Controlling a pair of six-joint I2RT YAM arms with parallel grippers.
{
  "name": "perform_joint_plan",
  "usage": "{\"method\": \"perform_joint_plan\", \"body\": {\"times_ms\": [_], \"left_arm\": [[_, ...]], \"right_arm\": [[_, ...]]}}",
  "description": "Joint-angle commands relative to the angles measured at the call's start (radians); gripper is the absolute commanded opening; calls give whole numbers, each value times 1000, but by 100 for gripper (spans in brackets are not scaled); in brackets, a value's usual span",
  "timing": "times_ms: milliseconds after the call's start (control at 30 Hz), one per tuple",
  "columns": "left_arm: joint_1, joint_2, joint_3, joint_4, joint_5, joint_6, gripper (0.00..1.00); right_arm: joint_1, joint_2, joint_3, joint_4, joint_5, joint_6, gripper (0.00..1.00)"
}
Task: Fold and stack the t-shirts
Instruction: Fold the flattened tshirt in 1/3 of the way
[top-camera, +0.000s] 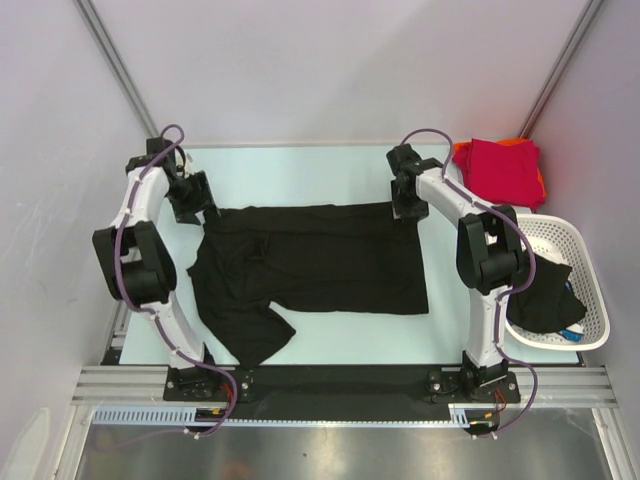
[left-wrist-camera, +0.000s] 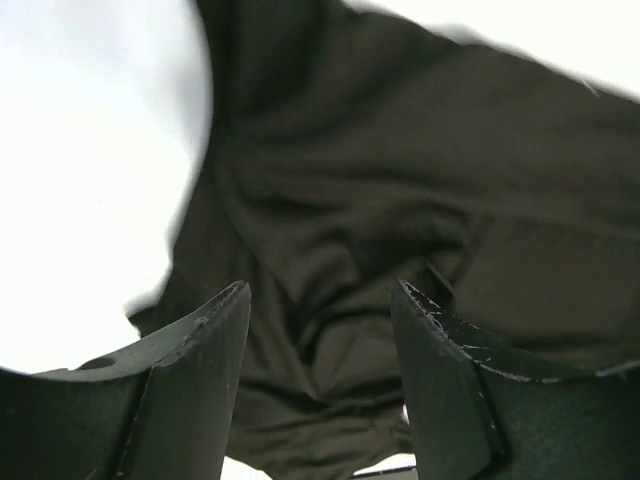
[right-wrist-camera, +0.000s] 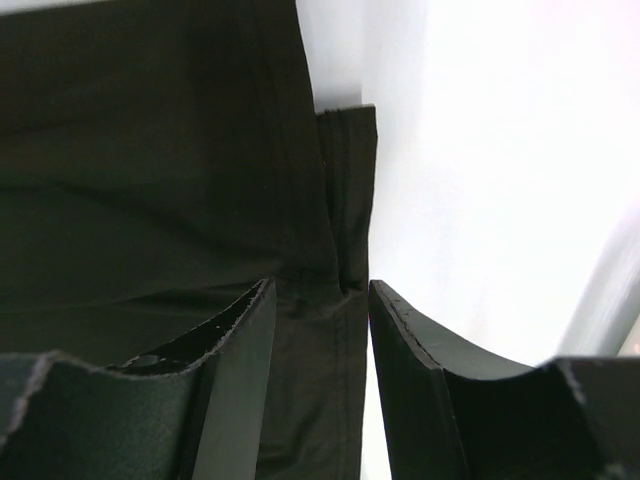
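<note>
A black t-shirt (top-camera: 320, 260) lies spread across the pale table, its far half folded over and one sleeve trailing toward the near left. My left gripper (top-camera: 200, 214) hovers at the shirt's far left corner. In the left wrist view its jaws (left-wrist-camera: 320, 292) stand apart above rumpled black cloth (left-wrist-camera: 400, 180) and grip nothing. My right gripper (top-camera: 408, 212) is at the far right corner. Its jaws (right-wrist-camera: 320, 286) are apart, straddling the shirt's hemmed edge (right-wrist-camera: 345, 200) without pinching it. A folded crimson red t-shirt (top-camera: 502, 170) rests on an orange one (top-camera: 463, 150) at the far right.
A white lattice basket (top-camera: 582, 242) stands at the right edge, behind the right arm, with dark cloth (top-camera: 545, 298) and something blue inside. Grey walls enclose the table on three sides. An aluminium rail runs along the near edge, where both arm bases are mounted.
</note>
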Motion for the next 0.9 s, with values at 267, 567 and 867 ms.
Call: {"method": "perform_joint_plan", "body": {"times_ms": [267,567,867], "left_arm": [[-170,-91,-264,8,-13,50,63],[-233,-14,-269,13,-46,56,52],[-263,-5,-284,-24,-40,64,0]], "right_arm": [[18,40,86,-8,-9,-2,47],[19,17,57,-6,-5,-11,47],[19,-2,29,3,-1,-20,47]]}}
